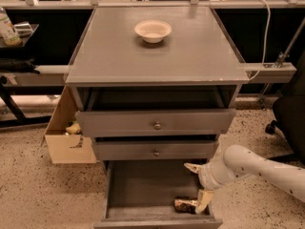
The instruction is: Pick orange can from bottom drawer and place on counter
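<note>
The orange can [185, 204] lies on its side at the front right of the open bottom drawer [143, 185], whose inside is dark grey. My gripper [198, 185] hangs over the drawer's right side on a white arm that comes in from the right. It is open: one finger [192, 167] points up-left near the middle drawer's front, and the other finger [204, 201] reaches down beside the can's right end. The can is not held. The counter [190, 51] is the grey cabinet top above.
A cream bowl [152, 31] stands on the counter near its back. Two knobbed drawers [156, 125] above the bottom one stick out slightly. A cardboard box [66, 137] sits on the floor at the cabinet's left. A dark chair base [286, 118] is at the right.
</note>
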Motion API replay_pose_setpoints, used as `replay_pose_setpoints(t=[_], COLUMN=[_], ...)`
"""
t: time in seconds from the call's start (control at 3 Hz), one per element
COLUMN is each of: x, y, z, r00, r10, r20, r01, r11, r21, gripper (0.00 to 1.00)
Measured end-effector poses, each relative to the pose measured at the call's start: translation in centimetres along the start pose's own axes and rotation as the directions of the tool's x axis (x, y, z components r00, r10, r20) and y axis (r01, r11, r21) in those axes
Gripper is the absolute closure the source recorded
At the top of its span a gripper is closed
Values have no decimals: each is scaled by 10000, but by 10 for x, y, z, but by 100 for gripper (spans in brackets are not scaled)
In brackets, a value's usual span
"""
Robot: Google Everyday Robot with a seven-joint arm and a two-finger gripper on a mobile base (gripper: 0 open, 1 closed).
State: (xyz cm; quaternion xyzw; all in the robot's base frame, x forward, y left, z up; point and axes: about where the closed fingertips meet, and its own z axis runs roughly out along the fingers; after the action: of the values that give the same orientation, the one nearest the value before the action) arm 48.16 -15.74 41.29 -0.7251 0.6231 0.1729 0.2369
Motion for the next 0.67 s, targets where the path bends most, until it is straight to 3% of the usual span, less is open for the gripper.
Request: replay_pose_setpoints(t=[0.67], x=[67], y=[-8], z=[70], r00=[9938], r10=[826], r20=[738], r01=[-817], r11=[9965], r21=[-158], gripper=[0])
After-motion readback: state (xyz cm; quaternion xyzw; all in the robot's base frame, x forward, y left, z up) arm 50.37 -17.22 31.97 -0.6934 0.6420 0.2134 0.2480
